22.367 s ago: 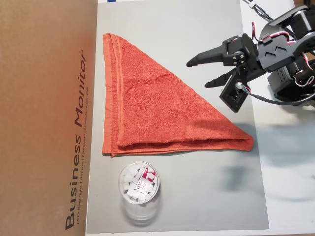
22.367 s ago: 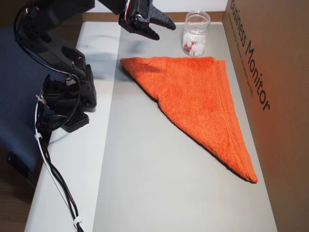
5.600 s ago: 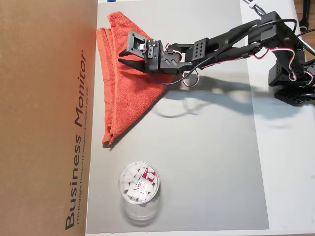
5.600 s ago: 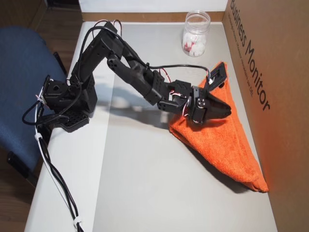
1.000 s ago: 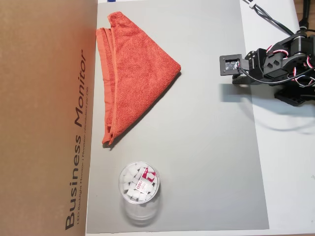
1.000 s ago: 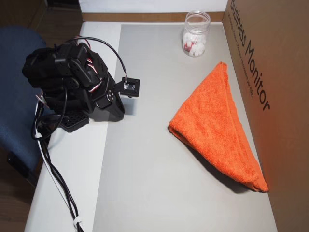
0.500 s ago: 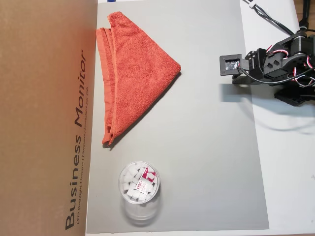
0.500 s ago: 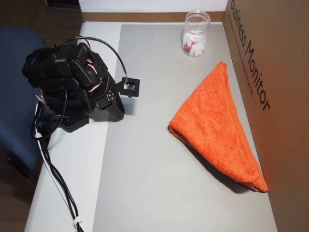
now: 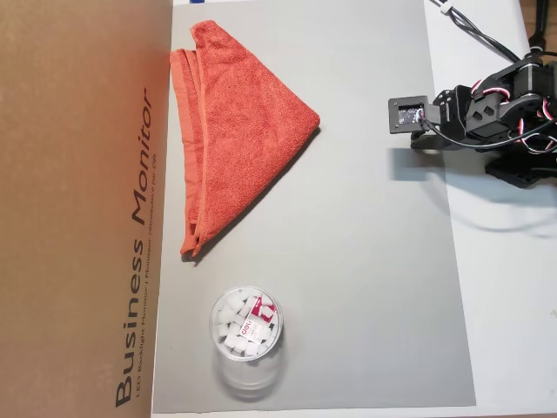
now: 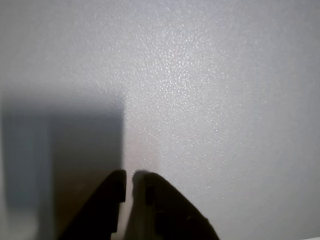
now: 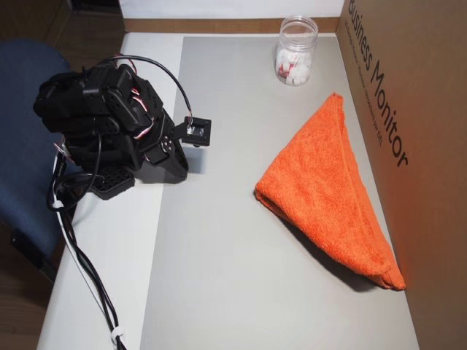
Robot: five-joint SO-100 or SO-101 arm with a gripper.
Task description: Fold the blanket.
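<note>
Nothing has moved since 0.5 s ago: we find the arm (image 9: 487,117) folded at its base and the blanket (image 9: 235,131) unchanged. We see the gripper (image 10: 129,186) pointing down at bare mat (image 9: 365,261), fingers nearly closed on nothing. We locate the blanket as a folded triangle against the box (image 11: 408,146), long axis along it, well apart from the fingers across the mat. We judge the folding finished.

One blanket (image 9: 235,122) lies on one grey mat (image 9: 365,261). Beside the mat stands one cardboard box (image 9: 83,209), on it one clear jar (image 9: 246,326), and at its far edge one arm (image 9: 487,117).
</note>
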